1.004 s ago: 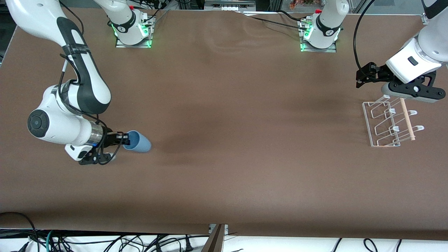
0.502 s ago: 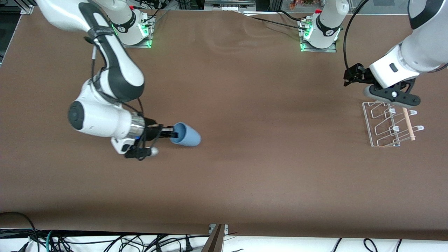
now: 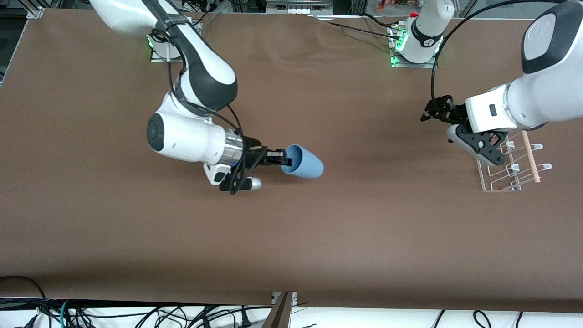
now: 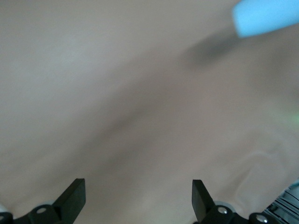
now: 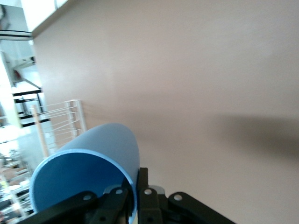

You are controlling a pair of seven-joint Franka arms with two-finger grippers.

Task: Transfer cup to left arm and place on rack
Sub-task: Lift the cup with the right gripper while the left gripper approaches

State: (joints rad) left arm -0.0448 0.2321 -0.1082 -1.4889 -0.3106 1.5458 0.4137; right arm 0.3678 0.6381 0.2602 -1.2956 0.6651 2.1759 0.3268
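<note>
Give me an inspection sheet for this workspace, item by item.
Surface: brown table, lightly wrinkled near the bases.
Cup: light-blue cup held on its side in the air over mid-table, one finger inside the rim, one outside.
Rack: white wire rack with wooden dowel, at the left arm's end of the table.
Clutter: nothing seen.
Right hand: shut on the cup's rim.
Left hand: open, empty, above the table beside the rack.
Cables: black cable looping to the left arm; loose leads below the table's near edge.
Surroundings: two lit bases.
</note>
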